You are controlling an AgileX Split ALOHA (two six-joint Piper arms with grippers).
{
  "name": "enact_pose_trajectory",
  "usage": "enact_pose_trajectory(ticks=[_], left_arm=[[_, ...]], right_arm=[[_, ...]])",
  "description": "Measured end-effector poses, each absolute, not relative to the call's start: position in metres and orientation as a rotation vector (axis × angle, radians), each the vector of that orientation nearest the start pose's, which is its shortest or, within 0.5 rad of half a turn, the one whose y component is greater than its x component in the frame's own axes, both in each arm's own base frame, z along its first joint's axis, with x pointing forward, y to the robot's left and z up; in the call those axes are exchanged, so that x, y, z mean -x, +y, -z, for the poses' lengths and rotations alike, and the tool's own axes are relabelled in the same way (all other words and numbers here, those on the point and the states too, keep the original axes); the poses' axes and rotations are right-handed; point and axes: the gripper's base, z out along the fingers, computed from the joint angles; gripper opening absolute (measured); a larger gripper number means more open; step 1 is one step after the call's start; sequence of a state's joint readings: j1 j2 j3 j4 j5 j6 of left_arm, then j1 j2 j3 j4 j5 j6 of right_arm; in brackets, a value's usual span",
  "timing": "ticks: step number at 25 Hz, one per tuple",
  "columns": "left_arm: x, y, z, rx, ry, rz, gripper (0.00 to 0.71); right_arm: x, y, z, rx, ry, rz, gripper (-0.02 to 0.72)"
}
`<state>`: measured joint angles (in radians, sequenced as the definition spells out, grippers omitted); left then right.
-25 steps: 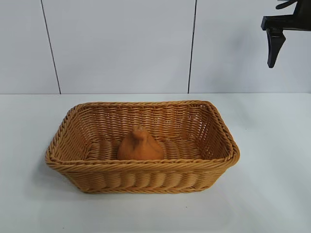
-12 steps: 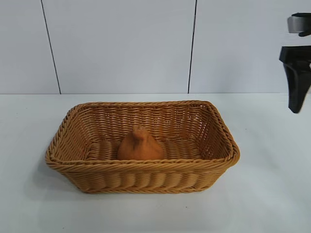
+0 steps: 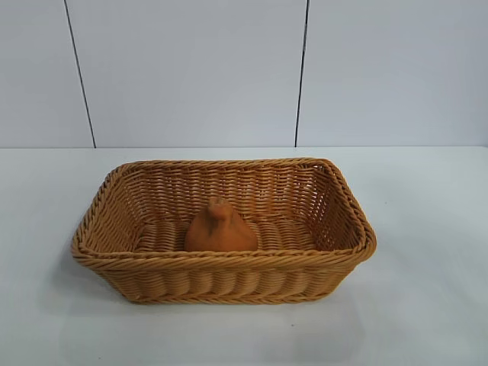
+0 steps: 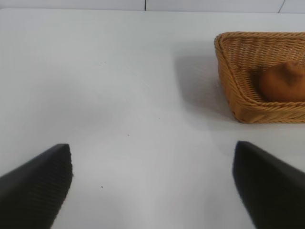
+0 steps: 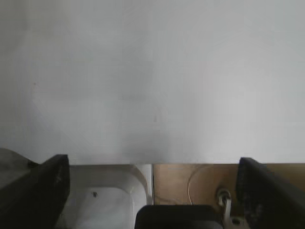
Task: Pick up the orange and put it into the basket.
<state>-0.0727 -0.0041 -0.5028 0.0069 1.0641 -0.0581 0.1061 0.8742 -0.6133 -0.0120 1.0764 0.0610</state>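
The orange (image 3: 220,229), a dull brownish-orange lump with a knob on top, lies inside the woven wicker basket (image 3: 335,255) at the table's middle. Both also show in the left wrist view, the orange (image 4: 284,82) in the basket (image 4: 233,90). My left gripper (image 4: 153,162) is open and empty over bare white table, off to the basket's side. My right gripper (image 5: 153,171) is open and empty, away from the basket, over the table's edge. Neither gripper shows in the exterior view.
The white table (image 3: 427,305) lies bare around the basket, with a white panelled wall (image 3: 191,69) behind. In the right wrist view a white moulded part (image 5: 105,195) and a brown board (image 5: 190,183) lie beyond the table's edge.
The right gripper, seen at the exterior view's upper right, moved right and downward and has left that view. The orange and basket have not moved.
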Motion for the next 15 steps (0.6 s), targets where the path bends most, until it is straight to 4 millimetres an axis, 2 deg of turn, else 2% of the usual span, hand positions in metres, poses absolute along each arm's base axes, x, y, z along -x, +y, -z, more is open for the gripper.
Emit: enact_pose_trajectory(ticks=[7,11,15], left_arm=[[0.006,0.001,-0.278,-0.015,2.041,0.074,0.648],[0.006,0.001,-0.278,-0.015,2.041,0.074,0.648],[0.006,0.001,-0.278,-0.015,2.041,0.074,0.648]], right_arm=[[-0.070,0.007,-0.264,0.062,2.485,-0.054,0.652],[-0.048,0.004,-0.270,0.058,2.344,-0.066,0.652],[-0.037,0.003,-0.273,0.055,2.269,-0.074,0.652]])
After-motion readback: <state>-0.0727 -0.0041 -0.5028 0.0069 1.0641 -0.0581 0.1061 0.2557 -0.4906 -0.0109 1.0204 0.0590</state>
